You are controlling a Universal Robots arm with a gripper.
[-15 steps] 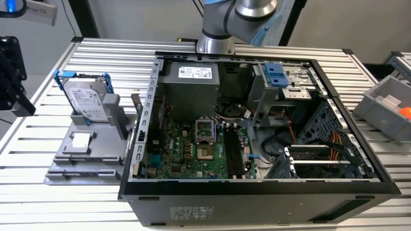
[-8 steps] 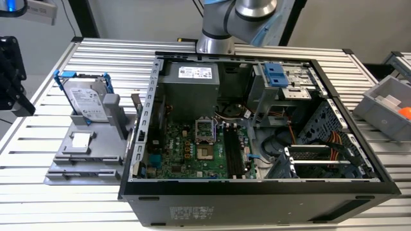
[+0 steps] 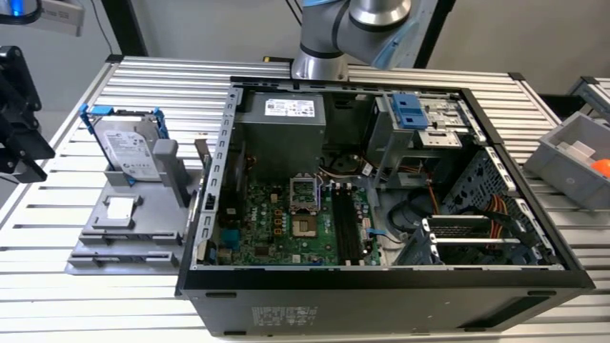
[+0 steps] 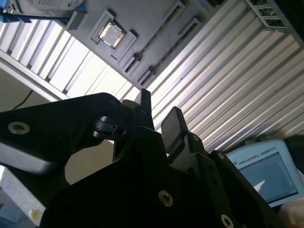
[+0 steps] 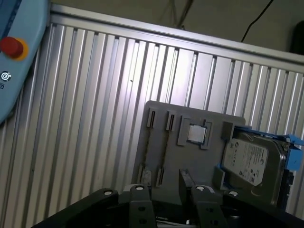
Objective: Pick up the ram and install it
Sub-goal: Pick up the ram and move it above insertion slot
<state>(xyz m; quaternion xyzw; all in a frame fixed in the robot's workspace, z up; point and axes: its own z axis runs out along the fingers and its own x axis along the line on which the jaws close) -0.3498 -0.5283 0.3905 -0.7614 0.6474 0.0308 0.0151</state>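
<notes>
My gripper point(image 5: 161, 185) hung released over the grey fixture point(image 5: 166, 156), at the end that carried its narrow slots point(image 5: 151, 118). My fingers point(image 5: 186, 183) stood apart and gripped nothing. In the first wrist view the fixture's bare surface showed between them, and in the second wrist view the ribbed tabletop point(image 4: 228, 85) did.

In the middle of the fixture a square silver chip point(image 5: 196, 134) lay flat in its recess. At the end of the fixture far from my fingers the hard drive point(image 5: 247, 159) leaned in its blue frame, propped by the fixture's stand.

What I took for the ram point(image 3: 201, 161) was a thin strip standing upright at the fixture's edge nearest the computer case point(image 3: 381, 300), between the fixture's grey block and the case wall. It showed edge-on in the exterior view, so I could not be sure of it.

The case lay open just beside the fixture, to the exterior view's right of it. Its motherboard point(image 3: 276, 229) was exposed, with long black slots point(image 3: 343, 225) running side by side. My arm point(image 3: 353, 28) rose behind the case. A grey bin point(image 3: 572, 157) holding something orange sat beyond the case, on the side away from the fixture. A pendant point(image 5: 14, 61) with a red button point(image 5: 10, 46) sat off to one side, well apart from the fixture.
</notes>
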